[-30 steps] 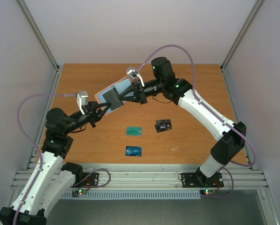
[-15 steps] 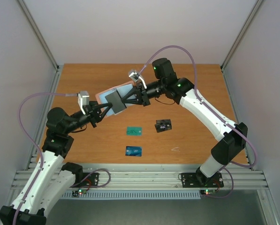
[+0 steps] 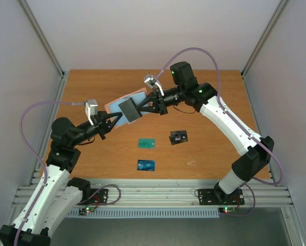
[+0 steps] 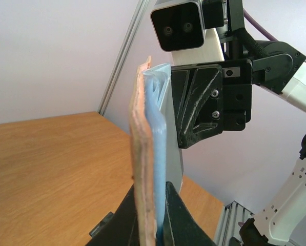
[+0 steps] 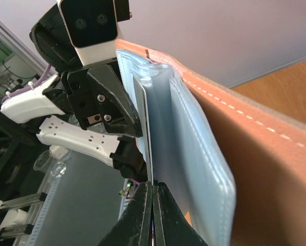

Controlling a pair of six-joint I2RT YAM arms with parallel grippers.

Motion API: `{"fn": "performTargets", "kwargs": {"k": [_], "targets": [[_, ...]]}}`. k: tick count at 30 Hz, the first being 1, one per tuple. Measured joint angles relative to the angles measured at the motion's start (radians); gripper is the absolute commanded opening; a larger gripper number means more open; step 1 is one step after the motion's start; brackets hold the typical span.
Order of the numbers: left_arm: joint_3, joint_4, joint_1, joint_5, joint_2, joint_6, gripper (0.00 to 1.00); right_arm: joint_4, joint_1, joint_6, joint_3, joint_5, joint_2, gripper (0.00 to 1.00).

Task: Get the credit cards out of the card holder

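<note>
While the card holder [image 3: 123, 101] is hanging in the air above the table [image 3: 229, 88], a grey card [image 3: 128, 110] is fully out of its pocket, held in front of it by the right gripper [image 3: 141, 107], which is pinching the card's edge. The left gripper [image 3: 113, 121] is clamping the holder's opposite edge, so the card is probably moving clear of it toward the right arm.

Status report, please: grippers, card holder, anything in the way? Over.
Left gripper shut on card holder. Right gripper shut on grey card beside its pockets. Green card, black card, blue card already out. Nothing in the way.
</note>
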Motion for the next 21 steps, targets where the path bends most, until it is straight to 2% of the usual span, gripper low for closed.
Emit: {"fn": "performTargets", "kwargs": {"k": [13, 17, 21], "targets": [[0.0, -0.039, 0.0, -0.027, 0.0, 0.016, 0.0, -0.083, -0.095, -0.06, 0.005, 0.034, -0.031, 0.01], [0.0, -0.132, -0.001, -0.142, 0.0, 0.051, 0.0, -0.189, -0.164, -0.135, 0.038, 0.097, -0.037, 0.01], [0.0, -0.252, -0.002, -0.311, 0.0, 0.111, 0.0, -0.364, -0.193, -0.269, 0.1, 0.262, -0.031, 0.01]]}}
